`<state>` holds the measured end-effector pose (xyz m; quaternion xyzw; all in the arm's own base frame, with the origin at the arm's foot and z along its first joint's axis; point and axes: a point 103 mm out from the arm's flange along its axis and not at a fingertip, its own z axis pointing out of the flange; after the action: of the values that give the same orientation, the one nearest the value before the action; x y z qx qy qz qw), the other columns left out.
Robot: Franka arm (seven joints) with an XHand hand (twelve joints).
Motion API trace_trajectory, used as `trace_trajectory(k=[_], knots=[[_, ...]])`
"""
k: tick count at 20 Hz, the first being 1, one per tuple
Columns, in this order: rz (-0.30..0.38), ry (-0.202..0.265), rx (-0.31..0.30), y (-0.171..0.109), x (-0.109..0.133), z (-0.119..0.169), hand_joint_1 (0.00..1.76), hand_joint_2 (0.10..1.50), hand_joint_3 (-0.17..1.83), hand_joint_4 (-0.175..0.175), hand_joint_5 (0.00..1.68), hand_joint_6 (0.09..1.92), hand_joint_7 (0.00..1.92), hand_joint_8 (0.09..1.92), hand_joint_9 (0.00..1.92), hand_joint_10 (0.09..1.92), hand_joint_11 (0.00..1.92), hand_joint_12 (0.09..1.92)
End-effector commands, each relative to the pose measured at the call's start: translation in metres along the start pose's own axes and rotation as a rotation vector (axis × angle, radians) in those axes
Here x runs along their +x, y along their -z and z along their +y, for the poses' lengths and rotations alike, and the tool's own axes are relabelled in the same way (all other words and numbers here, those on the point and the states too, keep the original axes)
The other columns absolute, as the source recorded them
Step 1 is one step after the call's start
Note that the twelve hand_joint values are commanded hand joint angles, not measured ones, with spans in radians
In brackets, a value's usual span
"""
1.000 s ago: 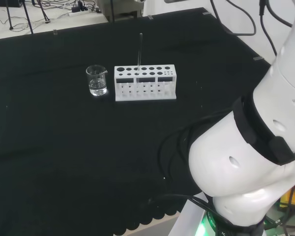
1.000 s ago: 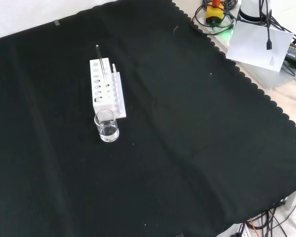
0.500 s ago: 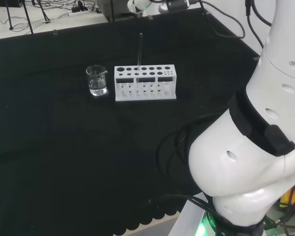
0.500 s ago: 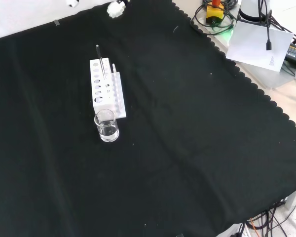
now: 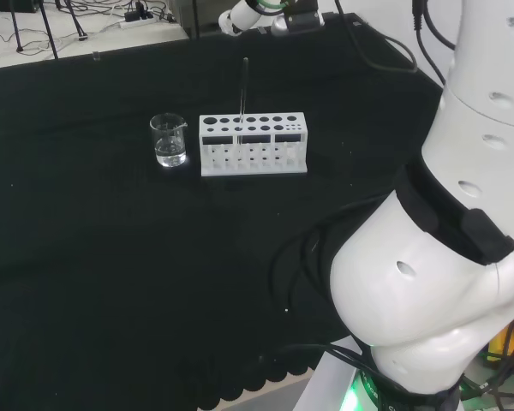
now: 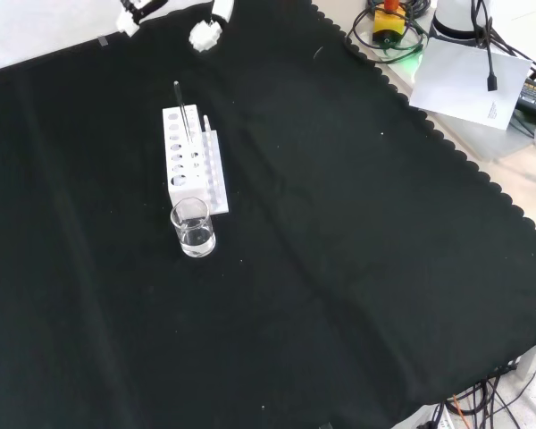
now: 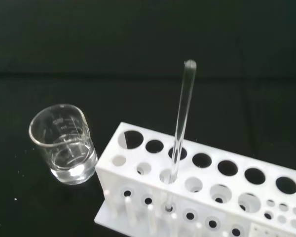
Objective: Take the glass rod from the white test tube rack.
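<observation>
Since a second ago the hand (image 6: 205, 31) has come into the front view at the top edge, and the arm's white links in the head view have swung upward; rack, rod and beaker have not moved. Too little of the fingers (image 5: 237, 19) shows, so I cannot tell their state.

The glass rod (image 7: 180, 123) stands almost upright in a hole of the white test tube rack (image 5: 253, 144) on the counter (image 6: 339, 250), well apart from the hand. The beaker (image 5: 169, 140) with a little clear liquid is just beside the rack.

I think a sideways approach could knock the thin rod or tip the light rack against the beaker.

Count: one rod, one rack, one beaker.
</observation>
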<state>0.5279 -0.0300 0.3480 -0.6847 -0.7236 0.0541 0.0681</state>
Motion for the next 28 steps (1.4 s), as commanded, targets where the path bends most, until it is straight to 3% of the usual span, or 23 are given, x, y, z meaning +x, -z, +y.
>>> trace_trajectory(k=[1,10,17,24,26,28], knots=[[0.031,0.001,0.012,-0.025,-0.016,0.022,0.66,0.85,0.58,-0.162,0.19,0.09,0.08,0.88,0.08,0.90,0.00,1.30],[0.039,-0.001,0.007,-0.048,-0.025,0.027,0.66,0.85,0.59,-0.171,0.23,0.09,0.26,0.94,0.27,0.95,0.02,1.41],[0.027,-0.014,0.045,-0.060,-0.026,0.028,0.66,0.85,0.59,-0.175,0.27,0.09,0.37,0.98,0.40,0.96,0.11,1.43],[0.026,-0.020,0.050,-0.070,-0.026,0.027,0.66,0.86,0.59,-0.175,0.39,0.09,0.56,1.01,0.61,0.98,0.37,1.39],[0.027,-0.023,0.056,-0.073,-0.026,0.026,0.66,0.86,0.59,-0.175,0.45,0.14,0.61,1.03,0.66,0.99,0.44,1.38],[0.035,-0.022,0.058,-0.077,-0.025,0.027,0.66,0.87,0.58,-0.175,0.44,0.40,0.67,1.05,0.71,1.02,0.48,1.37]])
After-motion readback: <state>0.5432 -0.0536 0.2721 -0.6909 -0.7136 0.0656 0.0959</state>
